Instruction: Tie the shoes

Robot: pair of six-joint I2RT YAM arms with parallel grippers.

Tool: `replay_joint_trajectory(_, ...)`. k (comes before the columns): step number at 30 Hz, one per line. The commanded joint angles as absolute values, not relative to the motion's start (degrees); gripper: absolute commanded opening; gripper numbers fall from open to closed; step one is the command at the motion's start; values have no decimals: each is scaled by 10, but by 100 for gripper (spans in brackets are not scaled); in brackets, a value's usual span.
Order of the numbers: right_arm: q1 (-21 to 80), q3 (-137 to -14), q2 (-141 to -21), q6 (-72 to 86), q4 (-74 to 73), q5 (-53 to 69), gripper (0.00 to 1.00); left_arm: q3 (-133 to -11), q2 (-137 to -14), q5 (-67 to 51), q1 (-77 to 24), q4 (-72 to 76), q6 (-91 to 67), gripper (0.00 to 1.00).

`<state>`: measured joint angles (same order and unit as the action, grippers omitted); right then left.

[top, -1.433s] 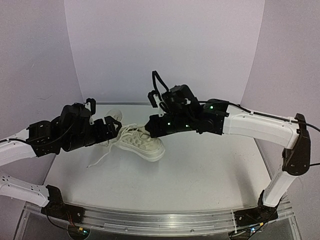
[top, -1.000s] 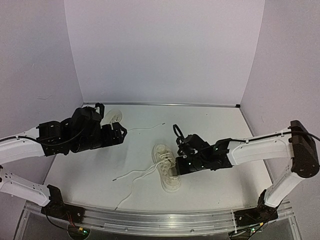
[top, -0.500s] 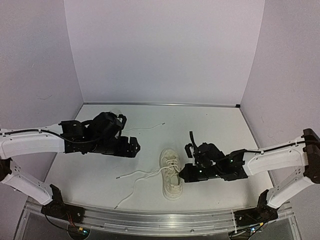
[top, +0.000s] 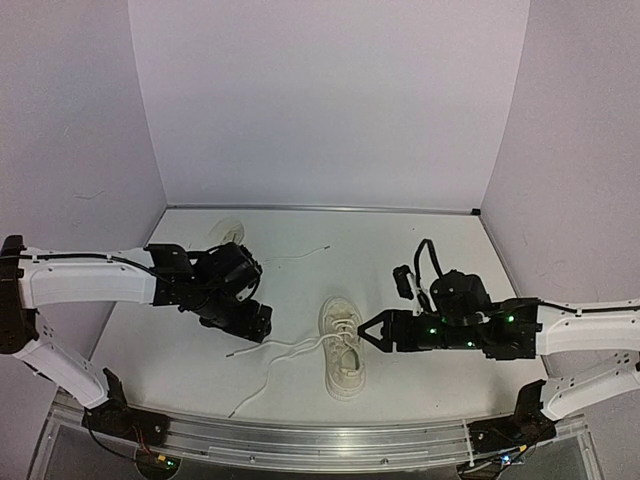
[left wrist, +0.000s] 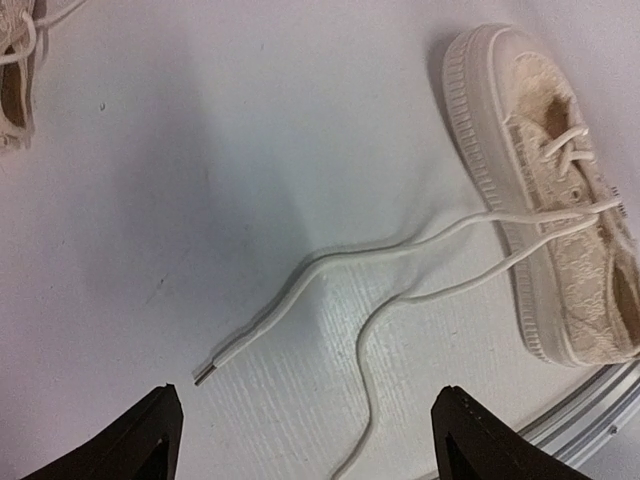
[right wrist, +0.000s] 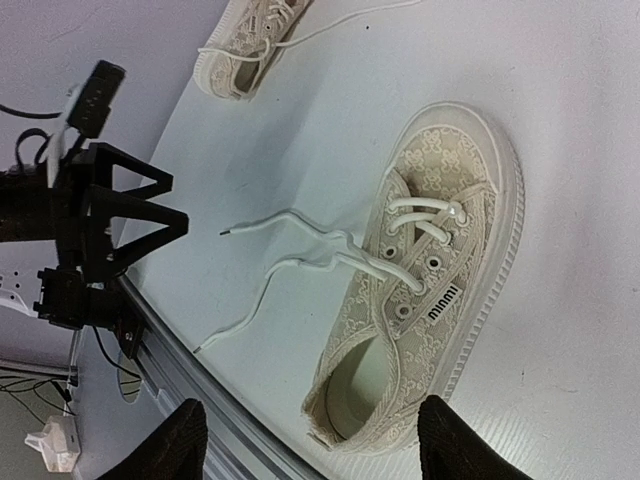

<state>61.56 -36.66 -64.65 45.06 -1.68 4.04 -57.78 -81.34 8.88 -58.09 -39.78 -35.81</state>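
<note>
One cream shoe (top: 342,346) lies near the table's front, toe pointing away, its two laces (top: 270,352) trailing loose to the left. The other shoe (top: 228,232) sits at the back left. My right gripper (top: 370,334) stands open just right of the near shoe, touching nothing. In the right wrist view the shoe's heel (right wrist: 380,390) lies beyond the spread fingers of my right gripper (right wrist: 315,445). My left gripper (top: 256,325) hangs open over the lace ends. In the left wrist view a lace tip (left wrist: 202,377) lies just ahead of the left gripper (left wrist: 315,430), with the shoe (left wrist: 560,230) to the right.
A metal rail (top: 300,440) runs along the table's front edge, close to the near shoe's heel and the longer lace end (top: 234,414). Pale walls close the table at the back and sides. The far shoe (left wrist: 15,70) lies well off from the left gripper.
My right gripper has opened and let go of the near shoe. My left gripper has dropped toward the lace ends. The shoe stays where it was set.
</note>
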Motion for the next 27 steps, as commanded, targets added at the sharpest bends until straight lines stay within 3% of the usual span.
replay_joint_trajectory(1,617,-386,-632,415,-59,30,73,-595,-859,87,-567,-455,-328,86)
replay_joint_trajectory(23,617,-412,-610,371,-75,50,78,-629,-1043,-36,-481,-436,-171,64)
replay_joint_trajectory(27,617,-418,-620,362,-76,52,78,-605,-1035,-45,-481,-423,-176,50)
